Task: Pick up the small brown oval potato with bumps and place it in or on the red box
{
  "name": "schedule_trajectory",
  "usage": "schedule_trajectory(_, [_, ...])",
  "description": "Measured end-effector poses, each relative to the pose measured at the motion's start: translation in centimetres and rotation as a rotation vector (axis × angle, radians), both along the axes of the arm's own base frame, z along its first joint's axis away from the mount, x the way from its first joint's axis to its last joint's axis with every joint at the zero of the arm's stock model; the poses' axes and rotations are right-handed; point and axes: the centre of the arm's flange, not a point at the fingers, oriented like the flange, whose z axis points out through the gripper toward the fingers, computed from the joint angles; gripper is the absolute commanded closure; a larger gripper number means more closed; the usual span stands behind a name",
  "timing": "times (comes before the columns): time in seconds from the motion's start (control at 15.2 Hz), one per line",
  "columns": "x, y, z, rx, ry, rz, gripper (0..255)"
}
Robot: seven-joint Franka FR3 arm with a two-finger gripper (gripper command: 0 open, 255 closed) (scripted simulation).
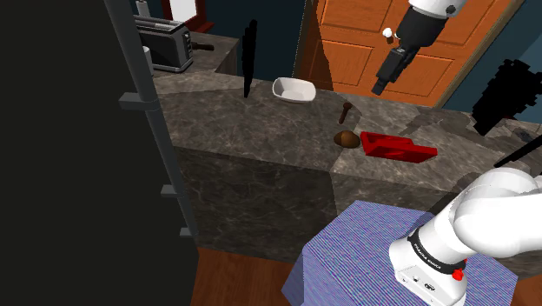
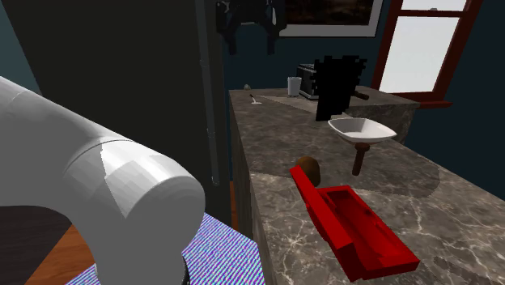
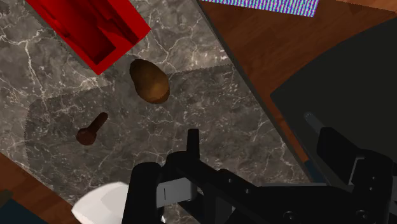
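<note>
A brown bumpy oval potato (image 1: 347,138) (image 2: 307,168) (image 3: 149,81) lies on the dark marble counter (image 1: 252,130), just off one end of the red box (image 1: 398,146) (image 2: 356,227) (image 3: 95,25). The red box lies flat and open, with its hollow facing up. My black gripper (image 1: 382,87) (image 2: 251,39) hangs high above the counter, well clear of both, with its fingers apart and nothing between them. In the wrist view a black finger (image 3: 193,143) points down toward the counter, with the potato and box beyond it.
A small dark brown peg-like object (image 1: 345,110) (image 2: 358,158) (image 3: 92,129) stands close behind the potato. A white bowl (image 1: 294,89) (image 2: 362,129) sits farther back, then a toaster (image 1: 165,43) and a cup (image 2: 294,86). A dark post (image 1: 148,113) rises at the counter's edge.
</note>
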Motion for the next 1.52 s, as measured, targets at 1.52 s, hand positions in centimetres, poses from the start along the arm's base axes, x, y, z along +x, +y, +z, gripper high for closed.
schedule_trajectory(1.52, [2.7,-16.6,-23.8,0.136,-0.131,0.386,0])
